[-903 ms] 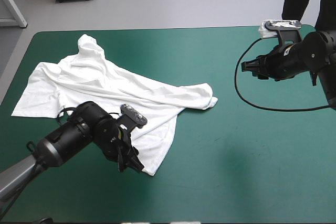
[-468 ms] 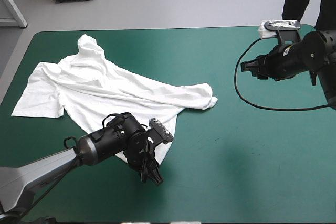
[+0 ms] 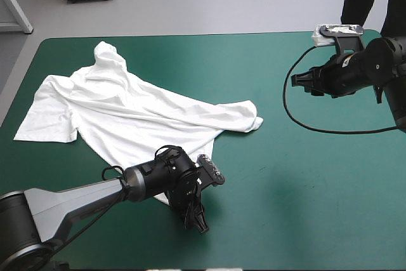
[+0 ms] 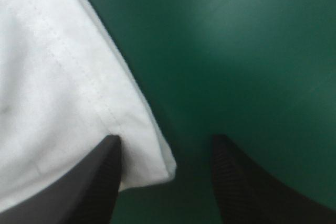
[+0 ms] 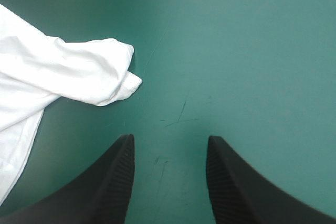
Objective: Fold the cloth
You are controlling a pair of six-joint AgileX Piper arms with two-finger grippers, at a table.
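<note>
T-shirt (image 4: 58, 77) hem corner btwn left gripper (image 4: 165, 140) wide-apart jaws

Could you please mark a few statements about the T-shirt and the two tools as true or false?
1. The T-shirt lies loosely spread and wrinkled on the teal-green cover. True.
2. The left tool is shut on the T-shirt. False: its fingers stand apart, with the T-shirt's hem corner lying between them.
3. The right tool is open and holds nothing. True.
4. The right tool is touching the T-shirt. False: it is well apart from it, near the table's right edge, with bare cover ahead of it.
</note>
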